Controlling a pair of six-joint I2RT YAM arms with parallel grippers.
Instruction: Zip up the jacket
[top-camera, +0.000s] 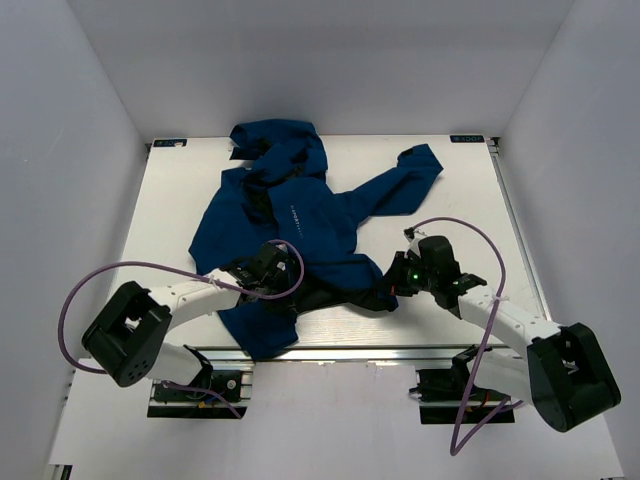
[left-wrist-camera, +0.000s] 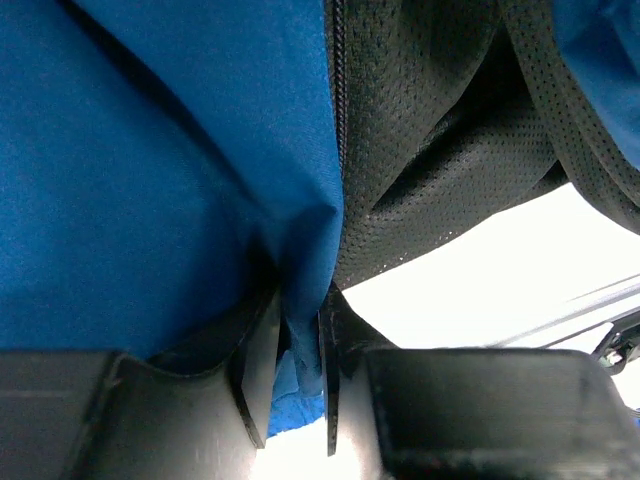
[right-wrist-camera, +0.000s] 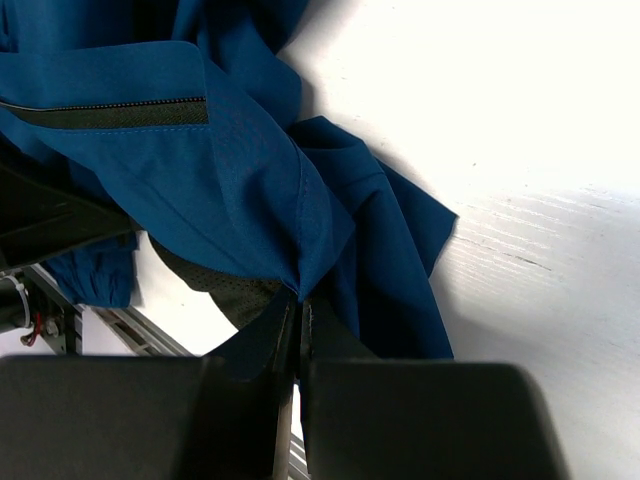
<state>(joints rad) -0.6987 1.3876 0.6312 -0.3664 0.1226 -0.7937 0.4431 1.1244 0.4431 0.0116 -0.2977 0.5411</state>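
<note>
Left gripper (top-camera: 272, 272): I have it part open around the jacket's (top-camera: 300, 215) near hem, not yet pinching the blue front edge right beside the zipper teeth (left-wrist-camera: 339, 90).
Right gripper (top-camera: 394, 284): clamped on the other hem corner, off to the right; the black lining (top-camera: 340, 295) sags between my two grippers.
Jacket: open on the table (top-camera: 470, 200), hood (top-camera: 280, 150) far.
Zipper axis: near to far, I judge.
Nearer arm: left.
</note>
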